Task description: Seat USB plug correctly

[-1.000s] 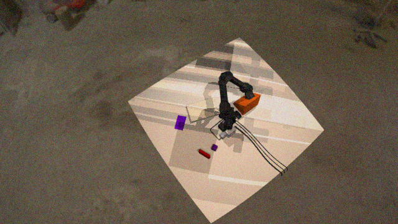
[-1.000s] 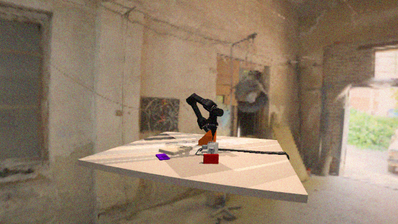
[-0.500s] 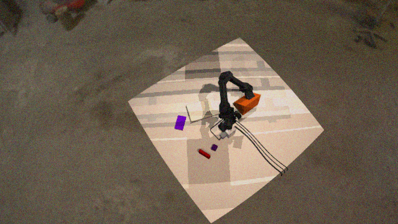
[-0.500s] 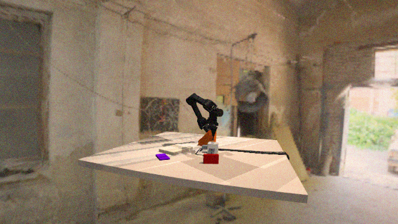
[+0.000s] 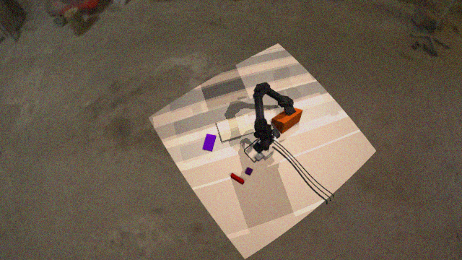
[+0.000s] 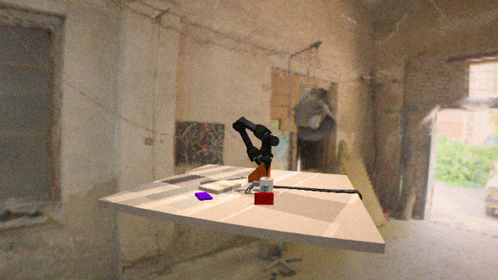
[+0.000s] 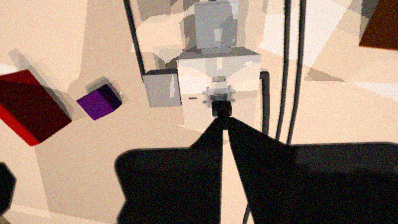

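The USB plug is gripped narrowly by the end effector, above the power cube. How deeply it is seated cannot be told.

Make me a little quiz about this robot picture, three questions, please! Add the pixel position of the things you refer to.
1. True or false: the small purple cube point(image 5: 248, 171) point(image 7: 99, 102) sits between the red block point(image 5: 237, 178) point(image 6: 264, 198) point(image 7: 37, 107) and the white power cube point(image 6: 266, 183) point(image 7: 220, 75).
2. Which colour is the stand under the arm? A) green B) orange C) yellow
3. Fill in the missing word: the tool point(image 7: 224, 123) is ______ on something on top of the power cube.

Key: 1. true; 2. B; 3. shut
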{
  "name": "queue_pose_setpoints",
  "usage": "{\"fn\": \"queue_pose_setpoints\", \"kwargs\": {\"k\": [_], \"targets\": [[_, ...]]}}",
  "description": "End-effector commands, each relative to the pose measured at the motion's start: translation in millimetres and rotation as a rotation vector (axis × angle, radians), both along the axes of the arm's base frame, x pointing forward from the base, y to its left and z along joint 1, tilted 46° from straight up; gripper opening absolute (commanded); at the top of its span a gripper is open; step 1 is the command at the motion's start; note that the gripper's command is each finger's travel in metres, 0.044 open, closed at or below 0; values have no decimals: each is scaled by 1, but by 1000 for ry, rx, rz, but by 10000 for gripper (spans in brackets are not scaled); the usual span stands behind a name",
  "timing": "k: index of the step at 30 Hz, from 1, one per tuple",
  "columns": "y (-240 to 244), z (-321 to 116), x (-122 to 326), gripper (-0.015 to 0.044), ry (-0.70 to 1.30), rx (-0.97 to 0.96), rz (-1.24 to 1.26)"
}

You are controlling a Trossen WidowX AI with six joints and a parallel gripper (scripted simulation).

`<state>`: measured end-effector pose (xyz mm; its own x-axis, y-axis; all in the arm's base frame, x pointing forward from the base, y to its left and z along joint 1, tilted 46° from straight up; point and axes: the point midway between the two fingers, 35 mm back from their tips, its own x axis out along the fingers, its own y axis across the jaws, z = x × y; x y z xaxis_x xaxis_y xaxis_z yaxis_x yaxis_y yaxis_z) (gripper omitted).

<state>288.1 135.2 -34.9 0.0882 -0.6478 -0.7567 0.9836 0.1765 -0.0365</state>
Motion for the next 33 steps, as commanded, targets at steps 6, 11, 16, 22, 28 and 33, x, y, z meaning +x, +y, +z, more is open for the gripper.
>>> {"fn": "queue_pose_setpoints", "kwargs": {"k": [6, 11, 16, 22, 28, 33], "targets": [[0, -2, 0, 0, 5, 11, 0], [-1, -2, 0, 0, 6, 13, 0], [-1, -2, 0, 0, 5, 13, 0], [-2, -3, 0, 0, 5, 13, 0], [-2, -4, 0, 0, 5, 13, 0], [-3, -4, 0, 0, 5, 13, 0]]}}
